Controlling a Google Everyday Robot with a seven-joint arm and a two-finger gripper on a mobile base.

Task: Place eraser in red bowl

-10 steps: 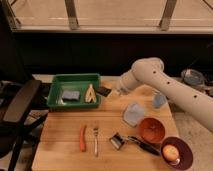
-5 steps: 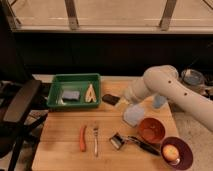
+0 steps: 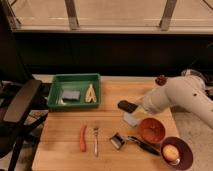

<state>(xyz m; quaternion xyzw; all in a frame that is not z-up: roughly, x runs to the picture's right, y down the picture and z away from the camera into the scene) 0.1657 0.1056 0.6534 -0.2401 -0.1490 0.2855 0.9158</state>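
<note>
Tool [image 3: 131, 106] closed on eraser [image 3: 123, 105], mid-bench.
Just above red bowl [image 3: 151, 130] toward bench [image 3: 60, 150] right edge.

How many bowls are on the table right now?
2: the red bowl sits near the table's right edge, below the gripper; the dark purple bowl, with a yellowish item inside, is at the front-right corner. The arm may hide others.
</note>
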